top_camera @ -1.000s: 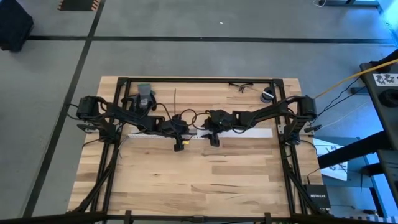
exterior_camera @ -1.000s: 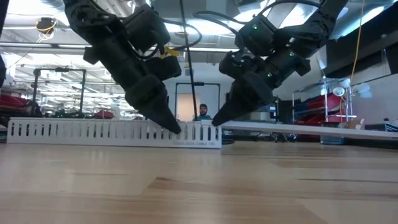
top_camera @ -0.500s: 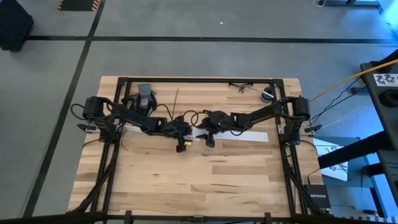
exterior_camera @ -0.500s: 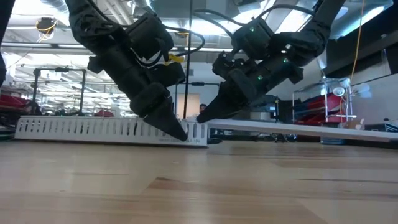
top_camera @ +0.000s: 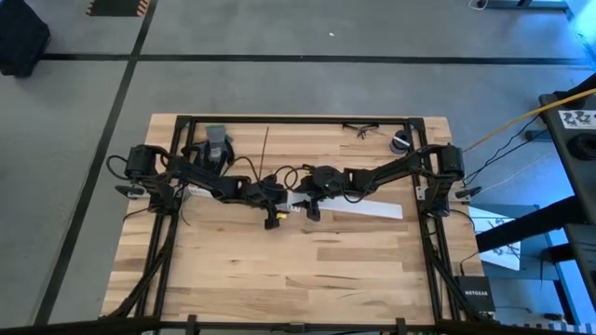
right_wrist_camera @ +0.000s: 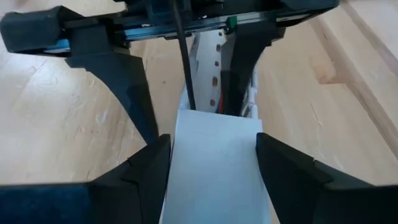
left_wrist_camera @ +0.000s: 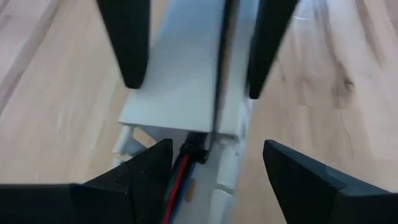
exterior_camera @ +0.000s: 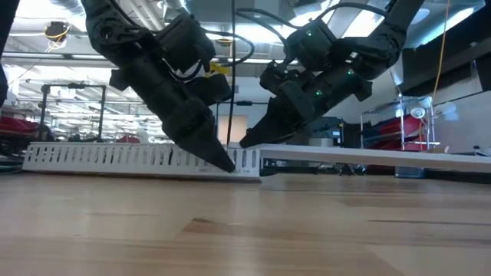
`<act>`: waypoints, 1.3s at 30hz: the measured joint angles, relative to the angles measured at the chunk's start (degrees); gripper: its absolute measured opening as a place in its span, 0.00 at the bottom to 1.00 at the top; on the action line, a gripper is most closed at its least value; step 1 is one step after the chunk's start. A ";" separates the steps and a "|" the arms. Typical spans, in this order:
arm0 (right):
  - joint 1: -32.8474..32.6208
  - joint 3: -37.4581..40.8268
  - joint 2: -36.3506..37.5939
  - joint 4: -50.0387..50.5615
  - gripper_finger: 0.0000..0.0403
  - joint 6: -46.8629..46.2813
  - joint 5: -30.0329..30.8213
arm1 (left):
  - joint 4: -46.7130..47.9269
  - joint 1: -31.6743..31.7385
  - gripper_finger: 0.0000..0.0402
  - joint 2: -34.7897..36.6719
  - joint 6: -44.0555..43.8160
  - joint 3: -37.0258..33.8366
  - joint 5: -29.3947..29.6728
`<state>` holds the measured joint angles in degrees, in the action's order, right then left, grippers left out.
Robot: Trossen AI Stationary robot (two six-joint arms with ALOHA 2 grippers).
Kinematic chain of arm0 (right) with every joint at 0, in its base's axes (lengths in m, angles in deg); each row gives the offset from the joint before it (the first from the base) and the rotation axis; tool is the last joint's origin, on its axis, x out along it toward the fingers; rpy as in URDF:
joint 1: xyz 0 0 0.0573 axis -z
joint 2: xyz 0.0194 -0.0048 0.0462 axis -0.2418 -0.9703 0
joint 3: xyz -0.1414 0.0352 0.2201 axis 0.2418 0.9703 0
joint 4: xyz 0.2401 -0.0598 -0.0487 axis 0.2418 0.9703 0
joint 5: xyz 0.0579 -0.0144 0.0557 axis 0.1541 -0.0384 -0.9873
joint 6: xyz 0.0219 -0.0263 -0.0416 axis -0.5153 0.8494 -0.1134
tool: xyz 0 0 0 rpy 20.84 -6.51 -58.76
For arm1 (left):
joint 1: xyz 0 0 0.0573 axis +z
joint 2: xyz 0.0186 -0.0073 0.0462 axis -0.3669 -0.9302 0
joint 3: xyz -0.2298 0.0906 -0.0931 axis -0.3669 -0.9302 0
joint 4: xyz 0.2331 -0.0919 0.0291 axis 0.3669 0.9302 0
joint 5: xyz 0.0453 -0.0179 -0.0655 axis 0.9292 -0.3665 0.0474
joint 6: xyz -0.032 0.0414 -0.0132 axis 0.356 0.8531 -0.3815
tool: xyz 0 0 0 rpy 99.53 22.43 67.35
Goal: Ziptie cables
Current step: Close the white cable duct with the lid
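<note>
A white slotted channel [exterior_camera: 115,157] lies across the table's middle. Red, blue and dark cables [left_wrist_camera: 179,177] run inside its open end. A flat white lid [top_camera: 358,207] reaches from that end toward the table's right. My right gripper [right_wrist_camera: 211,140] has the lid's end between its fingers. My left gripper [left_wrist_camera: 216,149] is open and points down, one finger on each side of the channel's end [exterior_camera: 249,161]. A thin straight black ziptie [exterior_camera: 232,77] stands upright between the grippers, its lower end hidden. My right gripper holds the white lid near its left end [right_wrist_camera: 177,155], pinched across its width between the two fingers. The fingers slant down from the table's right and lie along the lid. That end [exterior_camera: 265,148] is raised level with the channel's top. Whether my left gripper touches the channel, I cannot tell.
A grey object [top_camera: 217,144] lies at the far left of the table. Glasses [top_camera: 361,130] and a small round dark thing [top_camera: 400,141] lie at the far right. A black frame [top_camera: 298,119] borders the table. Bare wood [top_camera: 307,270] fills the near half.
My right gripper has moved toward the table's left and a little up, raising the lid's left end to the channel's top. The lid's right end has swung toward the near edge. My left gripper has shifted slightly along the channel's end.
</note>
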<state>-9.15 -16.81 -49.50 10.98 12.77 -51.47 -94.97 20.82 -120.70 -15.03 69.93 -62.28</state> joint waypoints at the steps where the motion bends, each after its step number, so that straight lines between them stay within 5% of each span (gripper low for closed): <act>1: 0.00 0.00 0.00 -0.01 0.56 0.02 0.00 | 0.18 -0.13 0.61 0.12 -0.04 0.16 -0.56; 18: 0.04 -0.07 0.09 0.49 0.51 0.63 1.31 | 7.21 -0.45 0.61 4.04 1.07 2.39 2.44; 31: 0.07 -0.04 0.09 0.76 0.77 0.59 2.34 | 8.18 -0.45 0.61 4.23 1.07 2.39 2.88; 39: 0.07 -0.50 1.69 2.73 0.80 0.59 2.29 | 16.10 -0.51 0.61 12.54 -1.10 2.39 4.11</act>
<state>-9.09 -17.31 -47.81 13.71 13.36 -49.17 -78.87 20.31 -108.16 -16.13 72.32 -58.17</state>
